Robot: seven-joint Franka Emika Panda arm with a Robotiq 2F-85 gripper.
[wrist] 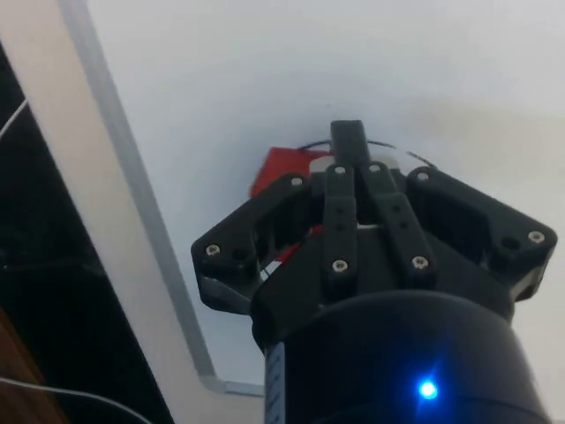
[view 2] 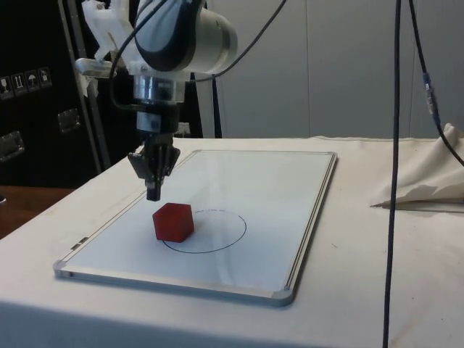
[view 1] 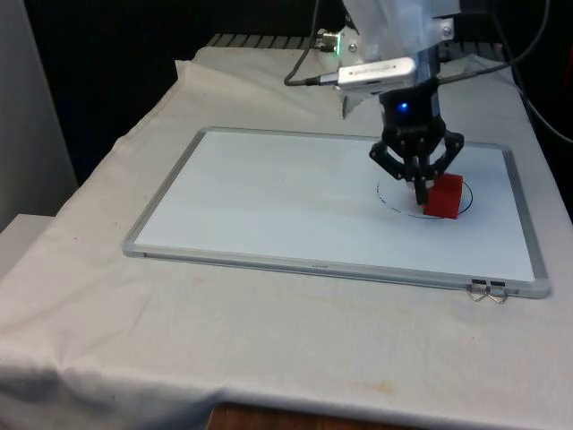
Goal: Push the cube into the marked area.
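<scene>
The gripper point(view 1: 419, 191) points straight down with its fingers pressed together, holding nothing, its tips just beside the red cube point(view 1: 444, 196) on the front view's left. The cube sits on the whiteboard point(view 1: 269, 206), straddling the line of the drawn circle point(view 2: 225, 230) at its edge; tip and cube seem to touch, though the contact itself is unclear.

Lab: whiteboard point(view 1: 269, 202), dangling cables point(view 2: 396, 145).

Front, side views share whiteboard point(view 1: 269, 206); wrist view close overhead.
</scene>
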